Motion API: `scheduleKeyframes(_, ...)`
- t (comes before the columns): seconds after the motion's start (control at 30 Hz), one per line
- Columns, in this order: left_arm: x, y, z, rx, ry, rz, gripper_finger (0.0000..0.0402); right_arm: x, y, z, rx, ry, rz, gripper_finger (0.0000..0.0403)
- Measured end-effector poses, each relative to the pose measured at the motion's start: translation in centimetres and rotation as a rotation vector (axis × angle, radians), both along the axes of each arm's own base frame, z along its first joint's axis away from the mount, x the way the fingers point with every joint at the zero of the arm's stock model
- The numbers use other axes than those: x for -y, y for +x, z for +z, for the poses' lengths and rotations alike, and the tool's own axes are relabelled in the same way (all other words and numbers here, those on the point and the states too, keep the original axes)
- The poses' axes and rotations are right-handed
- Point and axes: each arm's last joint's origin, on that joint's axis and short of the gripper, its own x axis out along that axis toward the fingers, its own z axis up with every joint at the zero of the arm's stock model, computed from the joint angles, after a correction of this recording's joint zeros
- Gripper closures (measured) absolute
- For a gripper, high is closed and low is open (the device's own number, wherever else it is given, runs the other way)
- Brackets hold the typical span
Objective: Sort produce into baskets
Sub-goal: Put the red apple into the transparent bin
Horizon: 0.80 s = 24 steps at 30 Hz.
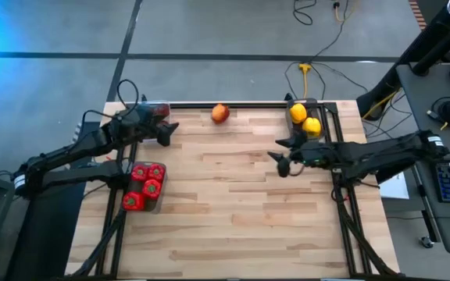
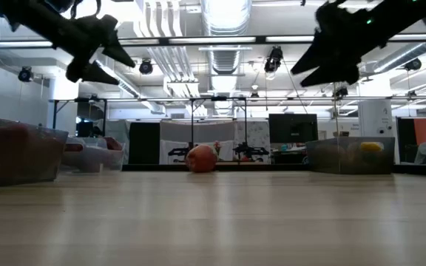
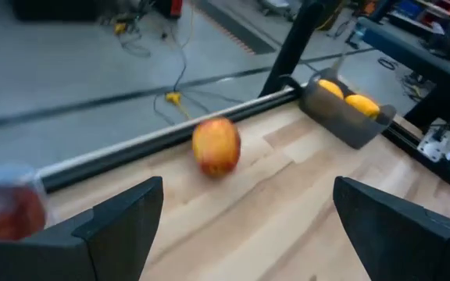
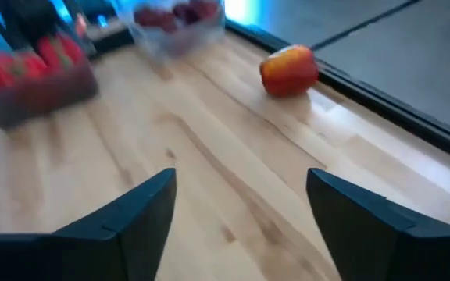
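One loose piece of produce remained on the table [image 1: 233,203]: an orange-red fruit [image 1: 220,114] resting against the far rail near the twelve o'clock edge in the high view. It was roughly round, so no long axis constrained the approach.

The left gripper [image 1: 168,131] hung above the table beside the far-left basket of maroon pieces [image 1: 156,108]. Its jaws were wide apart and held nothing. The fruit lay toward two o'clock from these jaws, a short way off.

The right gripper [image 1: 280,156] hung above the table beside the basket of yellow pieces [image 1: 304,119]. Its jaws were parted and empty; how far they were from fully open could not be told. The fruit lay toward ten o'clock from these jaws, somewhat farther off.

Judged from the high view, the left gripper was the nearer. The basket of red peppers [image 1: 144,186] sat at the left edge, well apart from the fruit.
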Motion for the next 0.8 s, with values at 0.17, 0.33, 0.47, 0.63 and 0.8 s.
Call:
scheduleKeyframes(0.17, -1.2, 2.8, -0.4, -0.047, 0.089, -0.111, 0.0044, 0.7, 2.7, -0.4, -0.101, -0.035, -0.012, 0.0079)
scheduleKeyframes(0.33, -3.3, 6.8, -2.3, -0.137, 0.064, -0.131, 0.0026, 1.1, 4.3, 0.0, -0.213, -0.046, -0.021, 0.0042)
scheduleKeyframes(0.47, -5.2, 9.9, -4.2, -0.17, 0.059, -0.057, 0.0006, 1.2, 4.7, 0.4, -0.261, -0.009, -0.042, 0.0035)
scheduleKeyframes(0.63, -7.6, 14.0, -4.4, -0.282, 0.136, -0.189, 0.0004, 0.9, 4.5, 1.2, -0.309, 0.07, -0.005, 0.0034)
scheduleKeyframes(0.8, -10.0, 17.3, -4.1, -0.603, 0.228, -0.432, 0.0003, 0.9, 4.0, 2.1, -0.363, 0.082, 0.008, 0.0034)
